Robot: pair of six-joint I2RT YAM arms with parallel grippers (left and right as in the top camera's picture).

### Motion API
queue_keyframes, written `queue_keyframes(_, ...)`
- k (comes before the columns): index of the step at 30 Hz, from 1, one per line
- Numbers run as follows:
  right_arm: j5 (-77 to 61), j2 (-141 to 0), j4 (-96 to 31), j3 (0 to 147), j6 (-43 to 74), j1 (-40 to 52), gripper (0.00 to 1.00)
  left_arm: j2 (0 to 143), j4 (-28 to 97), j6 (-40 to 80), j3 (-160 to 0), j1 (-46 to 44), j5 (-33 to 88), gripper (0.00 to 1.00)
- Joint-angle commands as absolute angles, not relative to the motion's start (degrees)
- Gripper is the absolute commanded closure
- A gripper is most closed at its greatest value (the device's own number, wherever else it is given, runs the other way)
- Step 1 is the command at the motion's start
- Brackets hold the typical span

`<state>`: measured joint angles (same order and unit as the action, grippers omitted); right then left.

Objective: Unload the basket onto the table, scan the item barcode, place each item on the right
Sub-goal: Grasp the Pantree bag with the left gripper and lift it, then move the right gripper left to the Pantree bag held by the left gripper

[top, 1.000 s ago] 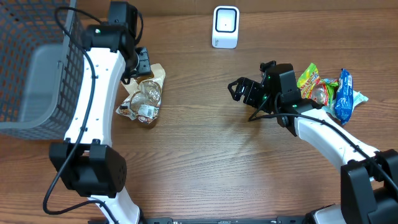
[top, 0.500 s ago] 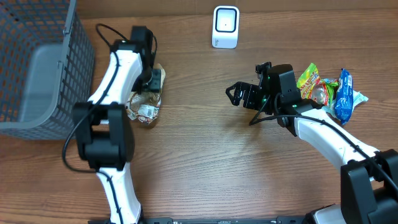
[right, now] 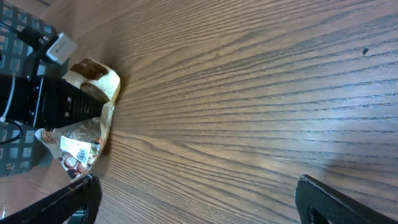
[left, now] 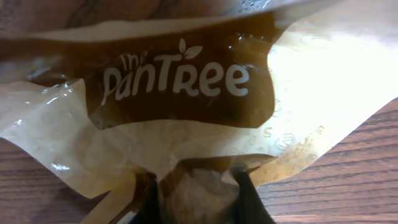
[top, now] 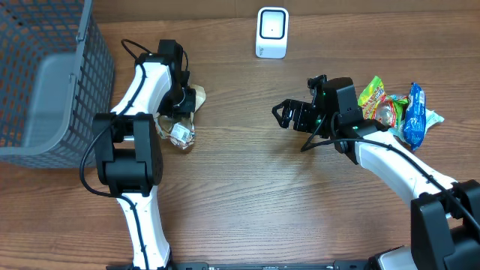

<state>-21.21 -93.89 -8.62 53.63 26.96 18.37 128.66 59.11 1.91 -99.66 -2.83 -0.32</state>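
Observation:
The item is a tan and clear snack bag (top: 182, 126) printed "the PanTree" (left: 186, 81), lying at the table's left. A white label (top: 180, 134) shows on its near end. My left gripper (top: 182, 100) is shut on the bag's middle; in the left wrist view the black fingers (left: 247, 198) pinch crumpled film between them (left: 196, 194). The white scanner (top: 271, 32) stands at the back middle. My right gripper (top: 288, 114) hovers open over bare wood right of centre, its wide jaws facing the bag (right: 87, 134), with nothing between them (right: 196, 199).
A grey mesh basket (top: 45, 82) fills the left edge. Colourful snack packs (top: 382, 103) and a blue one (top: 415, 112) lie at the far right behind my right arm. Bare wood lies between the two grippers.
My left arm came down onto the bag and its gripper went from open to shut on the bag's middle. The bag shifted slightly. The right gripper held its place.

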Motion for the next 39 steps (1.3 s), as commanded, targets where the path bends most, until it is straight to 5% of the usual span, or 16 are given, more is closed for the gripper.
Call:
queue_keyframes(1,-21.69,-93.89,-8.29,55.13,26.50,18.26,0.00,131.76,58.96,1.72,-99.15,-2.79,4.19,0.96)
queue_keyframes(16,-29.21,-93.89,-11.18,55.13,31.94,11.70,0.00,131.31,83.24,6.72,-128.38,-2.92,24.88,0.96)
queue_keyframes(21,-29.69,-93.89,-13.87,55.13,31.94,9.54,0.00,131.31,88.88,18.46,-142.15,-4.49,27.51,0.96)
queue_keyframes(30,-29.69,-93.89,-15.11,55.13,31.92,9.45,0.00,131.28,85.45,40.16,-152.11,-10.79,24.77,0.96)
queue_keyframes(39,-29.69,-93.89,-16.78,55.13,31.92,9.45,0.00,131.24,77.84,53.71,-152.53,-14.33,36.07,0.96)
